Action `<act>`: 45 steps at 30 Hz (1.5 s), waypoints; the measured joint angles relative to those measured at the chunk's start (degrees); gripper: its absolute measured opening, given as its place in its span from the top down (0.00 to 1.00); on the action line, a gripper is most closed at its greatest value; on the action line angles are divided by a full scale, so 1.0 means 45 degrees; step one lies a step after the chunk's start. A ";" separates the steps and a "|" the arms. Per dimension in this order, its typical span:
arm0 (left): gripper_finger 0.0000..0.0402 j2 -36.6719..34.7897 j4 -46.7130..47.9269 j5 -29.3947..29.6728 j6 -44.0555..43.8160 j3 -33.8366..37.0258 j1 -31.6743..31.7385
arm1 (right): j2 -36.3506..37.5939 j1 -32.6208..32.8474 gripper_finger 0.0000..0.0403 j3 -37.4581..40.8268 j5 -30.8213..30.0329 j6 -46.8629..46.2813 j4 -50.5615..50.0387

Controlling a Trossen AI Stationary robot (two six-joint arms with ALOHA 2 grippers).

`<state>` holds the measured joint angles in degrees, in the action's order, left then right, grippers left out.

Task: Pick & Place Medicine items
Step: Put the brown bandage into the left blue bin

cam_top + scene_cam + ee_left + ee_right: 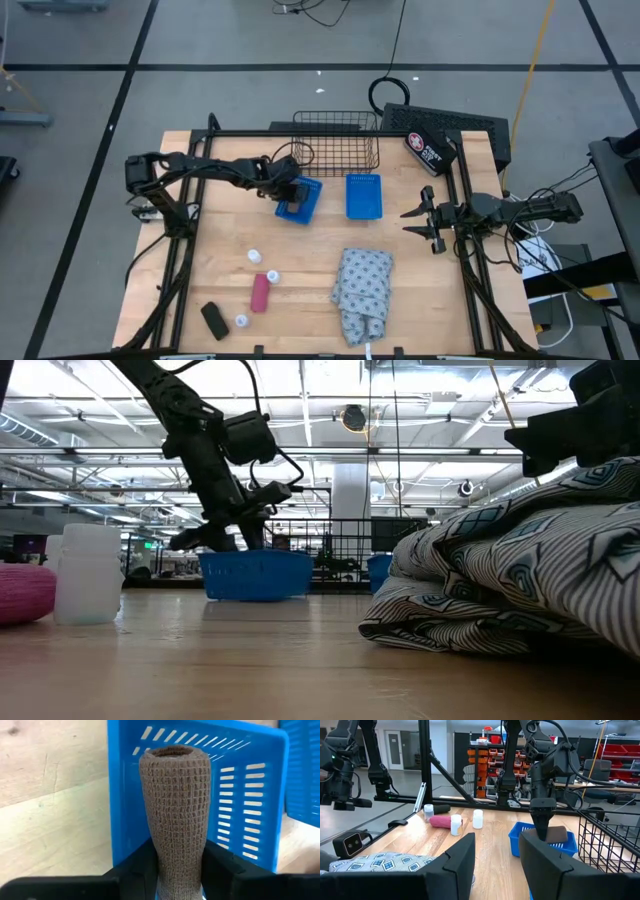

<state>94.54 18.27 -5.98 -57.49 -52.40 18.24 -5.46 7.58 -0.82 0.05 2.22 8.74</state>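
The left gripper [293,196] was pinching the brown roll [176,810] between its two dark fingers [134,870]. It held the roll over a blue basket [310,200], which sat on the wooden table [310,280] just in front of a black wire basket [336,140]. A second blue basket [363,195] stood beside the first one.

The right gripper [428,224] hung over the table's right side with its fingers partly open and nothing in them.

Near the front of the table lay a pink roll [260,292], a black piece [214,319] and small white bottles [255,258]. A patterned cloth [362,290] lay bunched to their right. A black pouch [430,150] sat at the back right corner.
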 joint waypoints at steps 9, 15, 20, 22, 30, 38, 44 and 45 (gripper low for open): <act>0.69 -0.0004 -0.0480 -0.0369 0.0639 0.0000 -0.0010 | -0.0003 0.0002 0.65 0.0004 0.0000 0.0000 -0.0003; 0.69 -0.0004 -0.0504 -0.0346 0.1973 0.0000 -0.0146 | -0.0003 -0.0001 0.65 0.0001 0.0000 0.0000 -0.0003; 0.69 -0.0004 -0.1140 -0.0411 0.2826 0.0000 -0.0316 | -0.0003 0.0001 0.65 0.0003 -0.0001 0.0000 -0.0003; 0.69 -0.0004 -0.1624 -0.0585 0.3152 0.0000 -0.0402 | -0.0003 -0.0002 0.65 0.0001 0.0000 0.0000 -0.0003; 0.69 -0.0009 -0.2207 -0.0709 0.3171 -0.0005 -0.0673 | -0.0003 0.0000 0.65 0.0005 0.0000 0.0000 -0.0003; 0.62 -0.0009 -0.2202 -0.0583 0.3051 0.0000 -0.0899 | -0.0003 0.0003 0.65 0.0000 0.0000 0.0000 -0.0003; 0.46 -0.0009 -0.2278 0.0165 0.3346 -0.0005 -0.0996 | -0.0003 -0.0001 0.65 0.0002 0.0000 0.0000 -0.0003; 0.44 -0.0009 -0.2334 0.0181 0.3437 -0.0004 -0.0981 | -0.0003 -0.0001 0.65 0.0000 0.0000 0.0000 -0.0003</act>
<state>94.50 7.77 -5.16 -42.02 -52.42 13.82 -5.48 7.58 -0.82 0.05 2.22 8.73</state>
